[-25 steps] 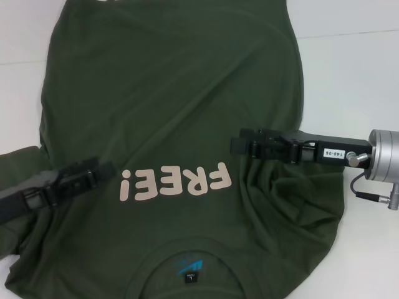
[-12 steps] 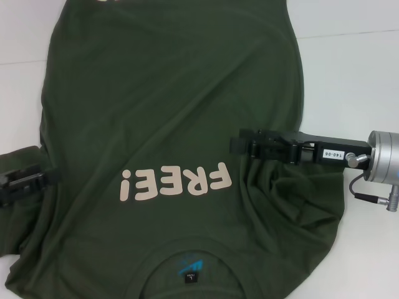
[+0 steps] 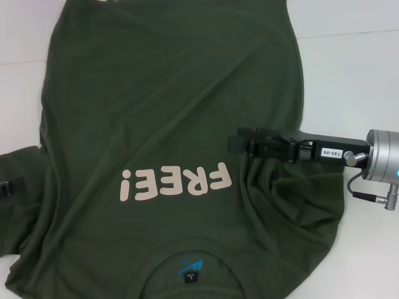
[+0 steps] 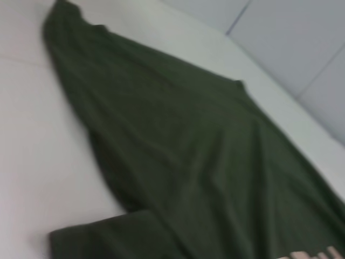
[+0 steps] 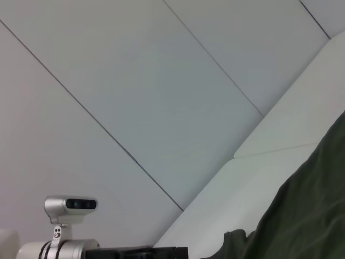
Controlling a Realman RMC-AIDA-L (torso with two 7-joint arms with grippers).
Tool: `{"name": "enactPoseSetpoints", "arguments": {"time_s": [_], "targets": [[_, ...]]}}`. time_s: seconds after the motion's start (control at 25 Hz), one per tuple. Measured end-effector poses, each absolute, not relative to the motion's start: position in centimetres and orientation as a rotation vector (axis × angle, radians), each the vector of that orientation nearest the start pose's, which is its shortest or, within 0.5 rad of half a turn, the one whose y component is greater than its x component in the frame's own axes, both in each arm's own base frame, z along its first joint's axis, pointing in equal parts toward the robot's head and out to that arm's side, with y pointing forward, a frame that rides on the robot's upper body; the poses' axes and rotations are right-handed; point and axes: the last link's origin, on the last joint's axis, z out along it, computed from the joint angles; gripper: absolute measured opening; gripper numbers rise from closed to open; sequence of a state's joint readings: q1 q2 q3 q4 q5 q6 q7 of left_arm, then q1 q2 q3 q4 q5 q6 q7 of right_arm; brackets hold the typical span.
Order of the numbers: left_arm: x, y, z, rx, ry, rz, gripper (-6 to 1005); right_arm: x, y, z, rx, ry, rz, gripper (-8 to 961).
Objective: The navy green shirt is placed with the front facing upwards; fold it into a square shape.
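The dark green shirt (image 3: pixel 168 106) lies spread on the white table, chest up, with its pale "FREE!" lettering (image 3: pixel 176 182) and the neck label (image 3: pixel 189 271) towards me. Its right side is rumpled in folds (image 3: pixel 287 199). My right gripper (image 3: pixel 239 142) hovers over that side, just right of the lettering. Only a sliver of my left gripper (image 3: pixel 7 189) shows at the picture's left edge, over the left sleeve (image 3: pixel 19 168). The left wrist view shows the shirt body (image 4: pixel 205 156) and sleeve (image 4: pixel 108 237). In the right wrist view only a shirt edge (image 5: pixel 310 216) shows.
The white table (image 3: pixel 349 81) shows bare to the right of the shirt and at the far left (image 3: pixel 19 93). Grey wall panels (image 5: pixel 161 81) stand behind the table. A silver camera head (image 5: pixel 70 206) shows low in the right wrist view.
My left gripper has drawn back leftward off the shirt's chest to the picture's edge. The right gripper has hardly moved. The shirt lies as before.
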State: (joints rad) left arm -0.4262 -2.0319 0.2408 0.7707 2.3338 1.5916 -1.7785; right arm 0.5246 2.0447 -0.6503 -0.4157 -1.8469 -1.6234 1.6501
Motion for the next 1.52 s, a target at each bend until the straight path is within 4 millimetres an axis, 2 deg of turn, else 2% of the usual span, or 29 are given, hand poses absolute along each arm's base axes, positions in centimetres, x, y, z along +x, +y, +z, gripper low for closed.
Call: {"name": "enactPoseSetpoints", "arguments": {"time_s": [0.48,1.08,1.52], "targets": [[-37.6,30.2,7.4,-2.127,-1.356,-0.453,903,26.7,31.0,-0.8,-2.544,1.258,1.114,915],[-38.4,30.3,7.2,-2.094,-1.378,-0.395,902,26.7,31.0,-0.8,-2.54,1.262,1.12,914],[-38.6,30.5,6.1,-2.095,-1.389,-0.372,902,26.8,31.0,-0.7,-2.538,1.261,1.12,914]]}}
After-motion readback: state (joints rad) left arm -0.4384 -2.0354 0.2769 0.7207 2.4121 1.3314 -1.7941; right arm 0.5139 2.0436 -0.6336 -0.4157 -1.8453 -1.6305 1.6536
